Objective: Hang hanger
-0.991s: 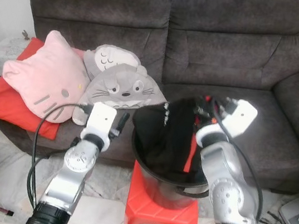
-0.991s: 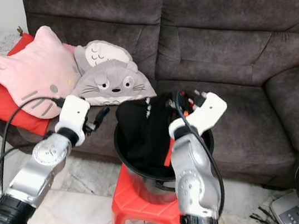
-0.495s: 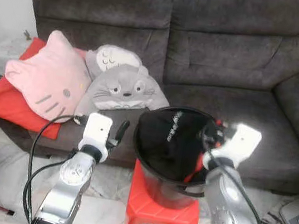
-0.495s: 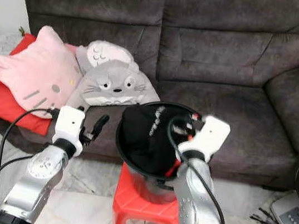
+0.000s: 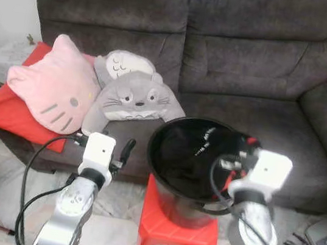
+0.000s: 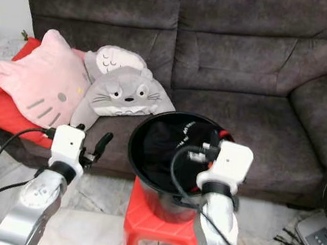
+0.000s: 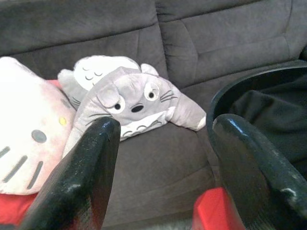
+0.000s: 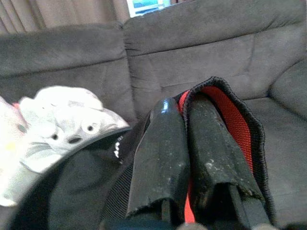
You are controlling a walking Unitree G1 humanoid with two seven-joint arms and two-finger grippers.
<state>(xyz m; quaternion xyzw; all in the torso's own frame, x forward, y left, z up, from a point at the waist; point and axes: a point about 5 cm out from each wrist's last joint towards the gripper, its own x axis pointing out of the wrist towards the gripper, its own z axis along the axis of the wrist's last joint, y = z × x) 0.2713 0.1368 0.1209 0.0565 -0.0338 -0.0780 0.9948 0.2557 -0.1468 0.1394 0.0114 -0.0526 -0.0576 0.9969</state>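
Home lounge: sofa [image 5: 223,51], plush cushions [image 5: 137,94]

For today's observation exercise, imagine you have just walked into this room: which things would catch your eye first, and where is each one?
A black bucket of dark clothing stands on a red stool before the grey sofa. The right gripper is shut on a black garment with red lining at the bucket's right rim, while the left gripper hangs open beside the bucket. On the sofa's left lie a pink cat cushion and a grey character cushion.

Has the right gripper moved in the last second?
Yes. The right gripper, shut on the black-and-red garment, has come down and back from above the bucket to its near rim.
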